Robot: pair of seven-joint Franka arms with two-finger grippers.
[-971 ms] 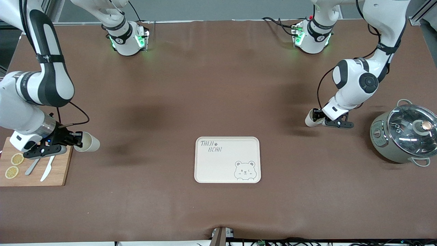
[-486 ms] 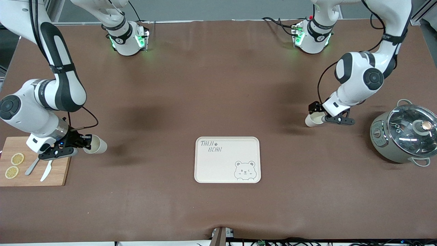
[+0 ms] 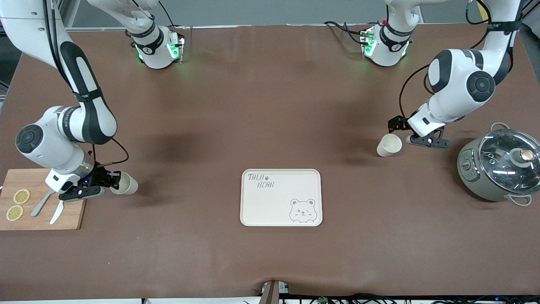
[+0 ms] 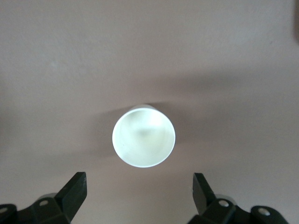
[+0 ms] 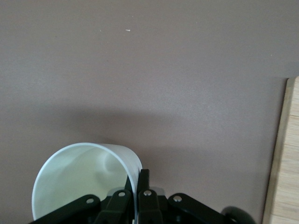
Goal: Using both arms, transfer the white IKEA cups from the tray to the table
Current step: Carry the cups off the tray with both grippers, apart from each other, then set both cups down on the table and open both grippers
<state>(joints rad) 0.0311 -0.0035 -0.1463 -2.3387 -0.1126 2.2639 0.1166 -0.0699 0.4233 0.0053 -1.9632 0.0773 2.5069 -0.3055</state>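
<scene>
One white IKEA cup (image 3: 389,145) stands upright on the brown table, farther from the front camera than the bear-print tray (image 3: 270,207) and toward the left arm's end. My left gripper (image 3: 408,132) hangs open just beside and above it; in the left wrist view the cup (image 4: 144,136) sits free ahead of the gripper (image 4: 139,190). My right gripper (image 3: 110,180) is shut on the rim of the other cup (image 3: 125,184), low over the table beside the cutting board. In the right wrist view the right gripper (image 5: 138,183) pinches the cup's (image 5: 74,179) wall.
A wooden cutting board (image 3: 71,213) with lemon slices (image 3: 17,204) and cutlery (image 3: 57,212) lies at the right arm's end. A lidded grey pot (image 3: 498,164) stands at the left arm's end, close to the left gripper.
The left gripper has opened, let go of its cup and drawn back; that cup now stands alone. The right arm has carried its cup a little toward the tray and lower.
</scene>
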